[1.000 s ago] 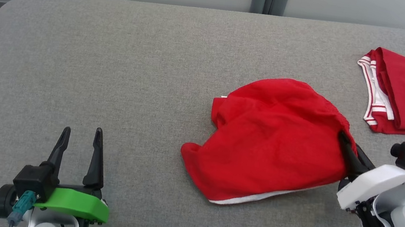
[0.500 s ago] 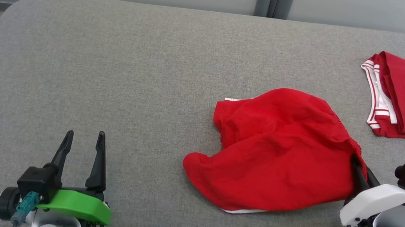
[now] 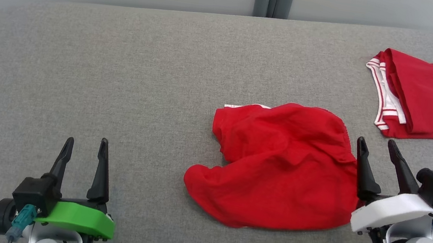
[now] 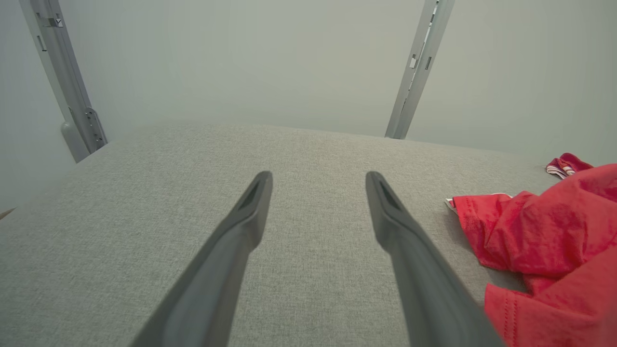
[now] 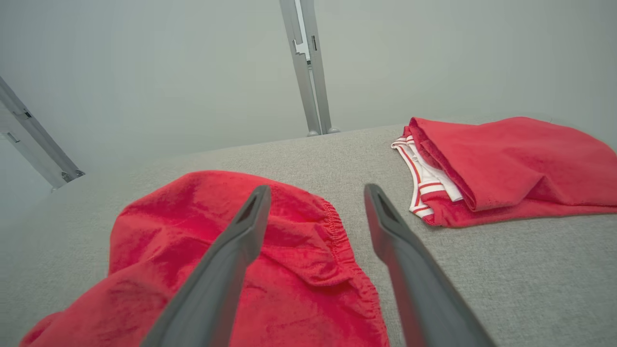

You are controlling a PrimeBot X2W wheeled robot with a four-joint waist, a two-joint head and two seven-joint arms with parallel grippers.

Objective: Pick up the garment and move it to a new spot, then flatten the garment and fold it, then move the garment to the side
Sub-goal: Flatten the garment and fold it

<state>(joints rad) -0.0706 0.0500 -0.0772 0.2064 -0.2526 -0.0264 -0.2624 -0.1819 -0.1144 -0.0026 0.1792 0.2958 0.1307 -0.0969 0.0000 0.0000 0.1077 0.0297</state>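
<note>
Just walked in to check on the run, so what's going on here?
The robot is working on the crumpled red fabric garment on the grey upholstered surface. Its right gripper stands open at the garment's right edge, gripping nothing; the left gripper is open too, well off to the left. The garment is not yet flattened or folded. A folded red garment with white-striped trim lies far right.

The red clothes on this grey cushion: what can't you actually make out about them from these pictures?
- Crumpled garment: head view, its own bunched folds hide its full shape and underside.
- Same garment, left wrist view: cut off by the right and bottom edges.
- Same garment, right wrist view: the right gripper covers part of it.
- Folded garment: head view, the right edge cuts it off.
</note>
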